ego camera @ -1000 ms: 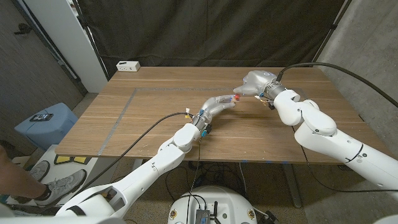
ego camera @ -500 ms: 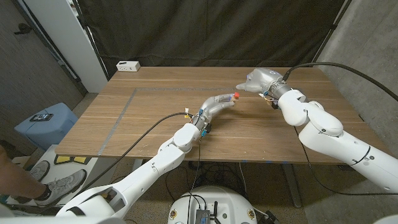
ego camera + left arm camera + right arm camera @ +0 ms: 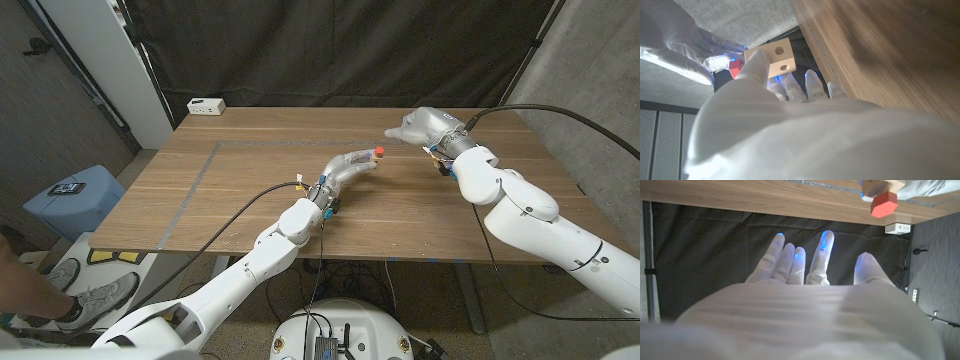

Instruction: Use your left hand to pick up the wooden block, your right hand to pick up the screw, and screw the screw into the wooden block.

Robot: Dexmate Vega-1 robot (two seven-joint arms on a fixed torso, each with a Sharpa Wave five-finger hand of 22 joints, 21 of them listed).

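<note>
My left hand (image 3: 352, 165) holds the small wooden block (image 3: 372, 158) up over the middle of the table (image 3: 240, 205). The left wrist view shows the pale block (image 3: 777, 60), with round holes in it, pinched at my left hand's (image 3: 790, 130) fingertips. A screw with a red hexagonal head (image 3: 380, 152) sticks out of the block on the side towards my right hand (image 3: 420, 127). That hand hovers a short way to the right, apart from the screw. In the right wrist view the right hand (image 3: 805, 305) is spread and holds nothing, with the red screw (image 3: 884, 203) and block (image 3: 880, 186) beyond it.
A white box (image 3: 206, 105) sits at the table's far left corner. A grey tape line (image 3: 200, 178) marks the left part of the tabletop. Beside the table on the left stands a blue bin (image 3: 72, 198), with a person's shoe (image 3: 85, 300) nearby.
My right hand has let go of the screw and risen a little, fingers spread. The screw stays in the block, and the left hand has barely moved.
</note>
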